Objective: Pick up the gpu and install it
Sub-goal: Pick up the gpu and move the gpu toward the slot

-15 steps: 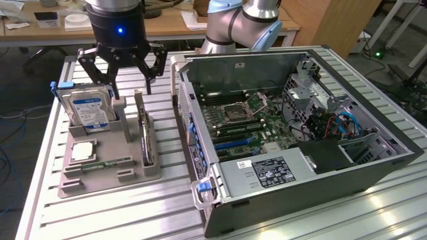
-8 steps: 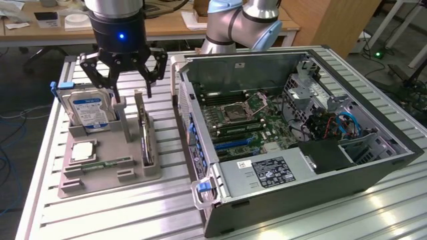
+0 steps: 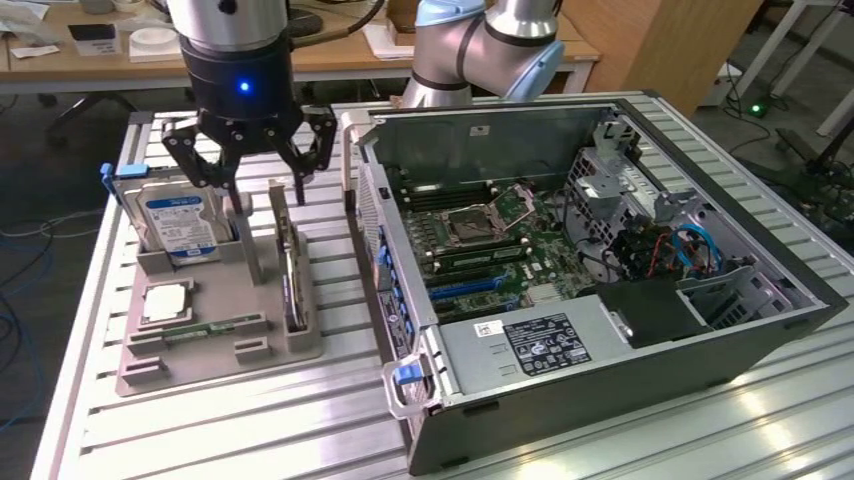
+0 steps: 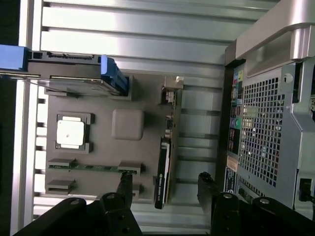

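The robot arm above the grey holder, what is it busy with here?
The arm's gripper is open and hangs over the gpu, which stands on its edge in a slot of the grey holder. In the wrist view one finger is on each side of the card, and nothing is gripped yet. The computer case beside the holder lies open, its board exposed.
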Available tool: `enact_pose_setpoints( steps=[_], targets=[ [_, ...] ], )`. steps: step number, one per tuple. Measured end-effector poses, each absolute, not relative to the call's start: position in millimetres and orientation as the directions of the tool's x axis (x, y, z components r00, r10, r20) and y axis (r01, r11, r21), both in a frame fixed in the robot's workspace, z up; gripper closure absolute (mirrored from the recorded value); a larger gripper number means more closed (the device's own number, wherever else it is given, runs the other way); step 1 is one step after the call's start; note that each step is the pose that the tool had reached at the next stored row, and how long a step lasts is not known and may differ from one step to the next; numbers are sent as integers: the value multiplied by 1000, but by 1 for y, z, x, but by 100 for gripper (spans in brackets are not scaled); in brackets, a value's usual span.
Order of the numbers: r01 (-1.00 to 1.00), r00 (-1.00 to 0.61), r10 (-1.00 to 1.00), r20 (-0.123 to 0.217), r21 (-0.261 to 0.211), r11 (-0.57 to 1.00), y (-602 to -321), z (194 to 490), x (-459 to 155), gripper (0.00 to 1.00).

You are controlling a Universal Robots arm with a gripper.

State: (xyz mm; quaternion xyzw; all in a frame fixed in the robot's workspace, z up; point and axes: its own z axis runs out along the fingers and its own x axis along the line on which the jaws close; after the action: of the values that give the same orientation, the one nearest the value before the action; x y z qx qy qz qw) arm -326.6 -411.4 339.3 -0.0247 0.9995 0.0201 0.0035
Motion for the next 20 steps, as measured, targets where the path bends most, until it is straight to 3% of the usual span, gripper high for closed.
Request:
enact_pose_setpoints(
  steps=[20],
  targets=[
    [-50,-999,-49,-16,39,998,-416,323,-327,35]
  ],
)
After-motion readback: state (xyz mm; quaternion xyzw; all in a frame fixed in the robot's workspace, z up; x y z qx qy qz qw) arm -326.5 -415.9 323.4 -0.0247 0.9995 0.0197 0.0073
